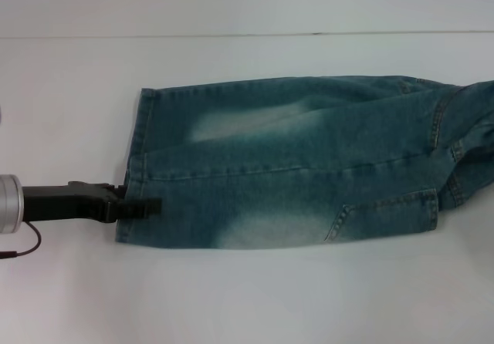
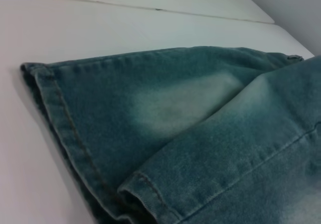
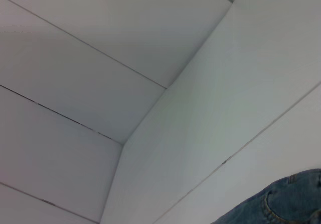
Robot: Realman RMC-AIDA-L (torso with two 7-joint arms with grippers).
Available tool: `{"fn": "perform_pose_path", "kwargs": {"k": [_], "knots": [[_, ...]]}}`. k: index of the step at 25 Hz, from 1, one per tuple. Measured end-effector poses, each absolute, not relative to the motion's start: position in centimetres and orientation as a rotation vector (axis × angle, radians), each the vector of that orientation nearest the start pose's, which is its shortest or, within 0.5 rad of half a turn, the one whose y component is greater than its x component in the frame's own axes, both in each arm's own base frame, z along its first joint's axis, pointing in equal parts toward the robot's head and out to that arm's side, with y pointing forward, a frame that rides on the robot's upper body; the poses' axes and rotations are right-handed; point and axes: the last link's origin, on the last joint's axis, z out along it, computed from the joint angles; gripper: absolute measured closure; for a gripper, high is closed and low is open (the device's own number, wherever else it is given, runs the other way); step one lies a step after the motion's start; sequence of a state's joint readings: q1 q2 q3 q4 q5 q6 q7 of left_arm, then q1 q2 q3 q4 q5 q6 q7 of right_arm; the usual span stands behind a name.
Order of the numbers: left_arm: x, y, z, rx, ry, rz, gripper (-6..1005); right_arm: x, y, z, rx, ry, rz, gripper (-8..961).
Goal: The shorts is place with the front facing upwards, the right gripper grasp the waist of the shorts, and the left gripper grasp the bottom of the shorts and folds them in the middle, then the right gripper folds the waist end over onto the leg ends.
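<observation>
The blue-green denim shorts lie on the white table, folded lengthwise with one leg over the other. The leg ends point left. The waist is bunched at the right edge of the head view. My left gripper reaches in from the left, open at the hem of the nearer leg, with its black finger lying over the denim. In the left wrist view the stitched hems show close up, the upper leg layered over the lower. The right gripper is out of view. Its wrist view shows only a corner of denim.
The white table spreads in front of and to the left of the shorts. Its back edge meets a pale wall. A thin dark cable hangs below my left wrist.
</observation>
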State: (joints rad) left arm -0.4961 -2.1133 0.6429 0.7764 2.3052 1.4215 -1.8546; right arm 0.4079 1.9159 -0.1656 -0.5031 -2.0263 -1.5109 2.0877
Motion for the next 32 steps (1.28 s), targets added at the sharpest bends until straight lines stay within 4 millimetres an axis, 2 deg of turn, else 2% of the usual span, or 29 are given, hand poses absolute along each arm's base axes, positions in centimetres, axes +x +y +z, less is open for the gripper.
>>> {"fn": "perform_pose_path", "kwargs": {"k": [9, 16, 21, 29, 32], "knots": [[-30.2, 32.8, -0.3, -2.526, -1.253, -0.361, 279, 36.8, 30.7, 10.5, -1.743, 1.711, 1.152, 906], [-29.3, 33.0, -1.2, -2.586, -1.215, -0.32, 295, 36.8, 30.7, 10.5, -1.743, 1.711, 1.152, 906], [-28.9, 33.2, -1.3, -2.601, -1.199, -0.32, 485, 36.8, 30.7, 10.5, -1.743, 1.711, 1.152, 906], [-28.8, 33.5, -0.9, -2.592, -1.194, -0.334, 717, 36.9, 30.6, 10.6, -1.737, 1.712, 1.154, 906], [-28.8, 33.5, -0.9, -2.588, -1.195, -0.34, 856, 36.9, 30.5, 10.6, -1.738, 1.712, 1.155, 905]]}}
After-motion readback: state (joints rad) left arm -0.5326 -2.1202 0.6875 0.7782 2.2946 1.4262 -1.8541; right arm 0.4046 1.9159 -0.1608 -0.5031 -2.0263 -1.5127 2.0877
